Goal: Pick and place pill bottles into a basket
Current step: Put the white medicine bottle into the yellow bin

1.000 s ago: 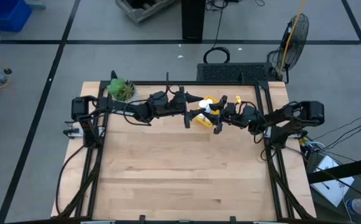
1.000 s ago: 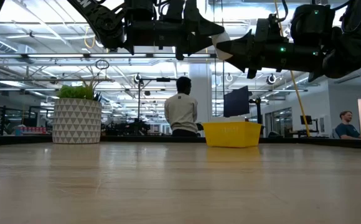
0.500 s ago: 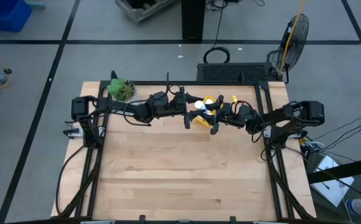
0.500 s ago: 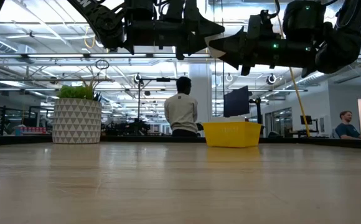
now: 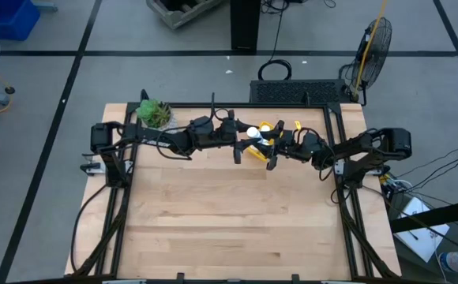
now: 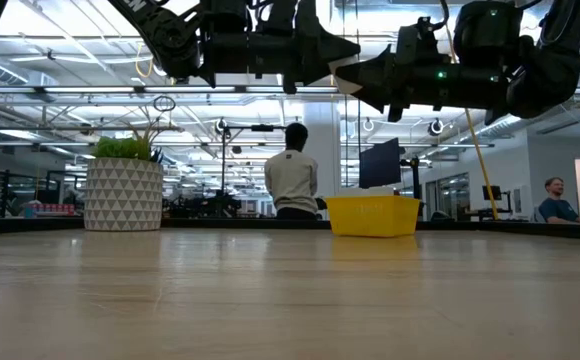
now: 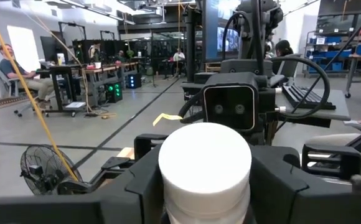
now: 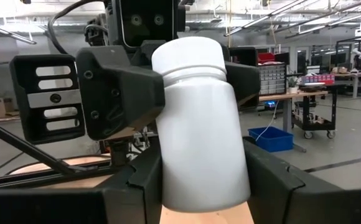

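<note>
- Held in the air between both arms: one pill bottle (image 5: 252, 133), well above the table (image 5: 213, 229), at the far edge.
- Left end effector (image 5: 243, 142): fingers closed against the cap end of the bottle, as the right wrist view shows.
- Right end effector (image 5: 268, 143): fingers pressed to both sides of the bottle's body at the base end, so apparently gripping it too.
- Long axis of the bottle: steeply tilted, running from one end effector to the other, cap towards the left arm, base towards the right.
- Directly below this meeting point: the basket (image 6: 373, 215), yellow, standing on the table, both arms about equally near it.
- Judged as the deciding relation: bottle straight above the basket, so only a lowering and a release needed, by whichever arm keeps the grip.
- Inside of the basket: mostly hidden by the arms from above and by its wall from table height, so contents cannot be told.
- No other pill bottles visible on the table.
</note>
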Available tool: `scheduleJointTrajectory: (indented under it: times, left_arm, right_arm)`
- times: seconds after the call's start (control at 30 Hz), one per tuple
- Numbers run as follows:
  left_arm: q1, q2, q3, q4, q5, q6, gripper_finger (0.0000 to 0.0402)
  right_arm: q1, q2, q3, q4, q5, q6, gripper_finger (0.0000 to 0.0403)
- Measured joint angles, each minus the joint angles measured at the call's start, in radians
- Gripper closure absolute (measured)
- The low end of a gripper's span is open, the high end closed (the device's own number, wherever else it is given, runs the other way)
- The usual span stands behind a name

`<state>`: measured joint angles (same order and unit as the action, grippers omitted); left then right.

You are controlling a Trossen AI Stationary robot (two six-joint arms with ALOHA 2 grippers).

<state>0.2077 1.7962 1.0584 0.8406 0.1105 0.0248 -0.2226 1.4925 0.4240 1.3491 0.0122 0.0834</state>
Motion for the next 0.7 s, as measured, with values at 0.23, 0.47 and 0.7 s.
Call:
scheduleJointTrajectory:
  times: [0.23,0.47,0.7]
  left_arm:
    - [0.0,0.0,0.001,0.005,-0.001,0.022,0.0197]
    - [0.004,0.0,0.001,0.001,0.043,0.096,0.0226]
    - [0.016,0.0,0.001,-0.009,0.097,0.122,0.0226]
  right_arm:
    - [0.0,0.001,0.0,0.016,0.013,-0.021,0.0245]
    - [0.0,0.001,0.0,0.004,0.017,-0.035,0.0245]
    - [0.0,0.0,0.0,-0.024,0.017,-0.028,0.0245]
